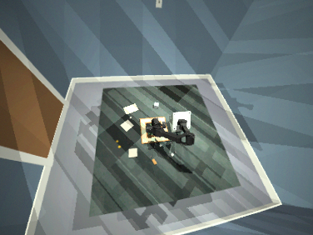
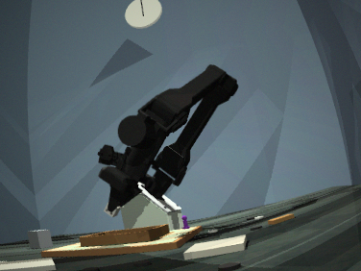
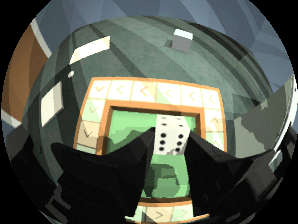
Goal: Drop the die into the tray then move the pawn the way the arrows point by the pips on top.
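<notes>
My gripper (image 3: 169, 132) is shut on the white die (image 3: 170, 124), which has black pips and shows between the fingertips in the wrist view. The gripper holds the die above the tray (image 3: 142, 110) (image 2: 124, 236), which has brown walls and a green floor; a dark shadow lies on that floor. The board (image 3: 119, 90) (image 2: 62, 251) has a ring of pale squares with arrows around the tray. In the top view the arm covers much of the board (image 1: 142, 121). The purple pawn (image 2: 185, 223) stands upright beyond the board's right part in the exterior view; I cannot tell its square.
A grey cube (image 1: 156, 105) (image 2: 39, 239) (image 3: 182, 41) stands behind the board. A slanted white panel (image 1: 186, 116) (image 2: 144, 215) is near the arm's base. Pale flat blocks (image 1: 131, 108) (image 1: 132, 152) and an orange block (image 1: 154, 162) (image 2: 281, 219) lie around the board.
</notes>
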Controlling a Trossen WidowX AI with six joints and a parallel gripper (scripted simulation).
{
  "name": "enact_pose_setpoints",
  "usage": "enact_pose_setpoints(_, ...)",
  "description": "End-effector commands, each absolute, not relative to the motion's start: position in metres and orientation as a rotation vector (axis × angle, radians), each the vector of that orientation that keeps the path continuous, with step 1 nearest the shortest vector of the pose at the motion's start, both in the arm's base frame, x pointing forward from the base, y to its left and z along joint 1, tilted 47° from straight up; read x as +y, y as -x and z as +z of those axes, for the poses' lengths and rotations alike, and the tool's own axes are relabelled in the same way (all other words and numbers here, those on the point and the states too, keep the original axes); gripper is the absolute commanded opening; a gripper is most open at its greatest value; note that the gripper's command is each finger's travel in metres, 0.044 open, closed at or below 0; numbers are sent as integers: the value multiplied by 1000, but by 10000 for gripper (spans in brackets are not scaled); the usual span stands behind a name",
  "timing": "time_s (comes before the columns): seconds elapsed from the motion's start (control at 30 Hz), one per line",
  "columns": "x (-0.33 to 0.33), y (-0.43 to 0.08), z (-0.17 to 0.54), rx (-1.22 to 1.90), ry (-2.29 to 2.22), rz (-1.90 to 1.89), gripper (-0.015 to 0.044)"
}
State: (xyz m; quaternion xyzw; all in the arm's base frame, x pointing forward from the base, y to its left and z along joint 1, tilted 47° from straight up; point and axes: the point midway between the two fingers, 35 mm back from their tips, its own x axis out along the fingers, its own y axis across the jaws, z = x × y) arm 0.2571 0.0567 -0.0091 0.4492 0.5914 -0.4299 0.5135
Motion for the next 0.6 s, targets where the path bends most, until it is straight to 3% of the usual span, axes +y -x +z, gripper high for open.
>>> enact_pose_setpoints(0.0, 56, -257, -8, 1283, -1049, -1068, 0)
enact_pose_setpoints(0.3, 48, -270, 38, 1260, -1046, -1070, 0)
enact_pose_setpoints(0.57, 48, -267, 39, 1260, -1045, -1070, 0)
